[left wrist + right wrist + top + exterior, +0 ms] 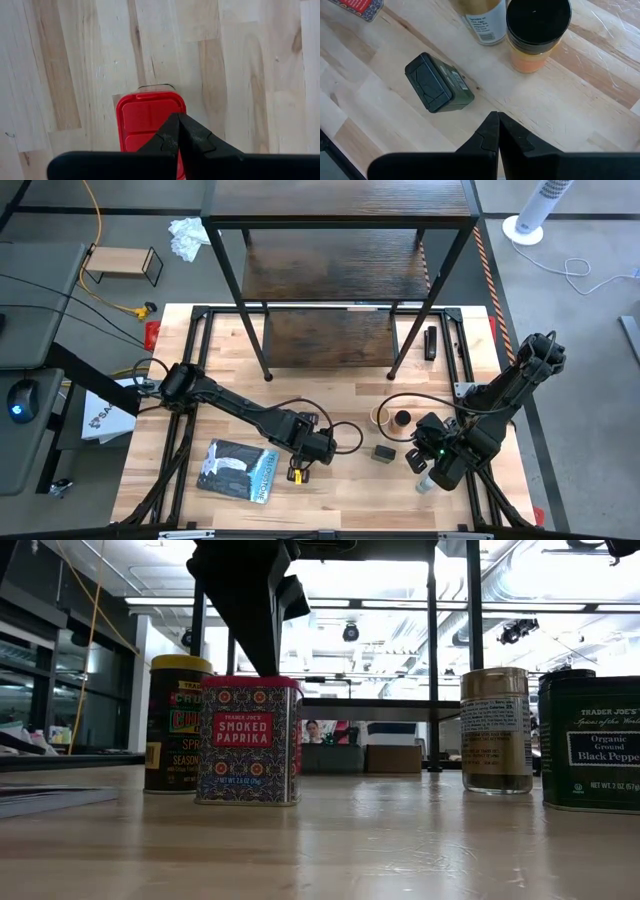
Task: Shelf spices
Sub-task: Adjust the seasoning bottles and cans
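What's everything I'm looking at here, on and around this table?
Dark brown wood-grain shelf with black metal frame: one, at the table's far edge.
Patterned smoked paprika tin with red lid: one, under the left hand.
Yellow-lidded dark jar: one, beside the paprika tin.
Tan-lidded glass jar: one, on the table's right side.
Black-lidded jar with orange contents: one, next to the tan-lidded jar.
Dark green black pepper tin: one, near the right hand.
Flat blue-grey packet: one, front left.
Small light-wood rack: one, on the floor.
Left hand: black, shut.
Right hand: black, shut.
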Robot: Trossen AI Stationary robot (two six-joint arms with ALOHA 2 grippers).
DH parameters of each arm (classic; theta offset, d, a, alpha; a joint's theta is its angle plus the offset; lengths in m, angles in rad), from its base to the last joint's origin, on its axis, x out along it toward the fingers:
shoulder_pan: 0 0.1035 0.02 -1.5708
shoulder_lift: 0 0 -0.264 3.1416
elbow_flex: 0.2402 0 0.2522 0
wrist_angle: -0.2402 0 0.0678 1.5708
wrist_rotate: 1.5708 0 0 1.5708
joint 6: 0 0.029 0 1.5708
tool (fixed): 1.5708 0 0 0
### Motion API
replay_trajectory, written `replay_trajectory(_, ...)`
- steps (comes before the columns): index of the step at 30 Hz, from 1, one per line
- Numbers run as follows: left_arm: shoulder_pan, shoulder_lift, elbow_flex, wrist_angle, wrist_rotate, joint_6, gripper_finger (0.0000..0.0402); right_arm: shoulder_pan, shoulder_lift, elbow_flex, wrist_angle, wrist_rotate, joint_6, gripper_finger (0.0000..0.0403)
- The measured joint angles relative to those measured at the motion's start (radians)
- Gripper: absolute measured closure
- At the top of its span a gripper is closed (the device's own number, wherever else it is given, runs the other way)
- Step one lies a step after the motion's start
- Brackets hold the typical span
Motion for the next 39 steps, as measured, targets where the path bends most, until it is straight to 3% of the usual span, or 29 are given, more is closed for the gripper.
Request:
replay_trajectory(14, 0.000, 0.000, -0.002, 0.042, -0.003, -0.035, 0.0401, 0.000, 0.000, 0.000, 0.000, 0.000, 0.001, 0.0403)
replay_trajectory(20, 0.001, 0.008, -0.006, 0.249, 0.040, -0.070, 0.0401, 0.000, 0.000, 0.000, 0.004, 0.000, 0.007, 0.0403)
replay_trajectory(30, 0.012, 0.003, -0.001, 0.781, 0.198, 0.036, 0.0401, 0.000, 0.000, 0.000, 0.007, 0.012, 0.001, 0.0403)
replay_trajectory(33, 0.022, -0.021, 0.028, 0.711, 0.152, 0.029, 0.0401, 0.000, 0.000, 0.000, 0.025, 0.014, 0.000, 0.0403)
replay_trajectory(36, 0.027, -0.053, 0.039, 0.513, 0.057, 0.066, 0.0401, 0.000, 0.000, 0.000, 0.108, 0.023, -0.040, 0.0403)
replay_trajectory(39, 0.029, -0.075, 0.039, 0.273, -0.031, 0.061, 0.0401, -0.009, 0.011, 0.003, 0.189, -0.100, -0.133, 0.0403)
